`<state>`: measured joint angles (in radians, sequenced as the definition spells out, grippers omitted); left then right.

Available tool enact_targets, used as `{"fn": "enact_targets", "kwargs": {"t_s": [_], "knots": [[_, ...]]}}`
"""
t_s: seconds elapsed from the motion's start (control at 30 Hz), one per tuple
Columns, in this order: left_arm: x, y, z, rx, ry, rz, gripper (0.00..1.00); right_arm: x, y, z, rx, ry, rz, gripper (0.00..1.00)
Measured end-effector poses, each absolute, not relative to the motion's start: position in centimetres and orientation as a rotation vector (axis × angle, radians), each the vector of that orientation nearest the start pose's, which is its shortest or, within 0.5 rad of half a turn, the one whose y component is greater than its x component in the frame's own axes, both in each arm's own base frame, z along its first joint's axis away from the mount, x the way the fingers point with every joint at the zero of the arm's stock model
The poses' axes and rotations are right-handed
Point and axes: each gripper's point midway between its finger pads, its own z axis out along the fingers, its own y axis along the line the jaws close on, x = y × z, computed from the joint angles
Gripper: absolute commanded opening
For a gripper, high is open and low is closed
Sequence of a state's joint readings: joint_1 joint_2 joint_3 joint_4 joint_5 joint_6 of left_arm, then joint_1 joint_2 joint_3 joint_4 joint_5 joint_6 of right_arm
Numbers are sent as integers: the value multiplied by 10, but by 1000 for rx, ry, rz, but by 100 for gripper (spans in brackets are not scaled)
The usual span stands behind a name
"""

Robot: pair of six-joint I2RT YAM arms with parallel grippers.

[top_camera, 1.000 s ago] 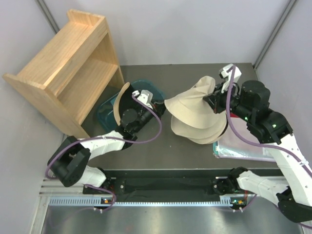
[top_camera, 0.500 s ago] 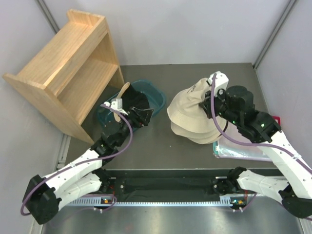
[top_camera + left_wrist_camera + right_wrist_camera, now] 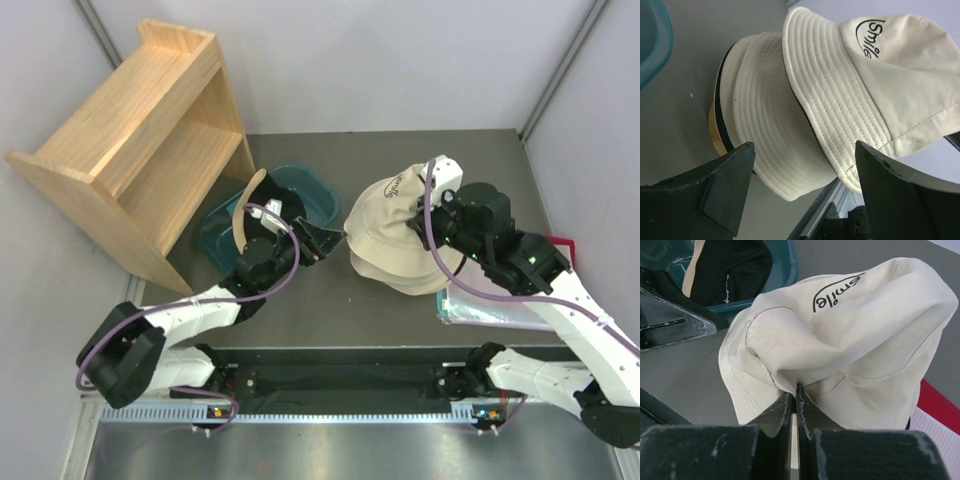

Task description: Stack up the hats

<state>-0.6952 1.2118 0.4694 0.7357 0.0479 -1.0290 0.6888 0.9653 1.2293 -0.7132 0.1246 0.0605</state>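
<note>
We hold our left gripper [image 3: 807,175] spread wide and empty facing the stack [image 3: 400,272] mid-table, likely to steady it, our right gripper [image 3: 796,395] pinching the top hat [image 3: 865,330] onto it, another hat [image 3: 243,208] beyond in the teal tub [image 3: 312,186]

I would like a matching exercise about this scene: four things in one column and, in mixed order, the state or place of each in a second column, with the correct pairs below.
Column one:
1. left gripper
2. right gripper
3. teal tub
4. wooden shelf

Column two:
A. light wood, far left in the top view
B. shut on the fabric of the top hat, printed "Smile"
C. open, nothing between its fingers
D. contains a black and beige hat

Pairs: 1-C; 2-B; 3-D; 4-A.
</note>
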Motion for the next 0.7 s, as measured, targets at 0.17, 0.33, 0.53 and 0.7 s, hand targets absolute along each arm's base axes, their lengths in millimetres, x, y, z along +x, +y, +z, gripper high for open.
{"fn": "enact_targets", "kwargs": {"t_s": [0.17,0.33,0.53,0.7], "knots": [[275,-297,217,-246,1729,-1428,81,236,169,311,-542,1947,350,0],[276,-311,228,-226,1680,-1528,76,234,167,313,-536,1943,355,0],[279,-325,221,-227,1668,-1623,48,234,168,308,-536,1954,355,0],[281,-327,226,-234,1630,-1657,26,234,168,308,-534,1955,356,0]]}}
